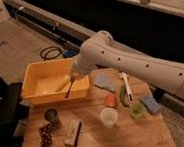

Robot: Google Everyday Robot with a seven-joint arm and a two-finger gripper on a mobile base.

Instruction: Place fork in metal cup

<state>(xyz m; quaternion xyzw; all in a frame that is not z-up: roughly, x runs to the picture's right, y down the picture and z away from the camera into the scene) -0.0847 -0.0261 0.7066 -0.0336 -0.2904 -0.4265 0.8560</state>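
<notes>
With the fork (69, 90) pinched in the closed gripper (74, 80) before the yellow bin (45, 96), the pickup looks done; lowering it into the metal cup (52, 115), nearer and left, remains.

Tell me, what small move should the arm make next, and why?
Probably carry the fork over to just above the metal cup. The gripper is shut on the fork, which hangs by the front wall of the yellow bin, while the cup stands upright on the wooden table, lower and off to one side of the fork's tip.
</notes>
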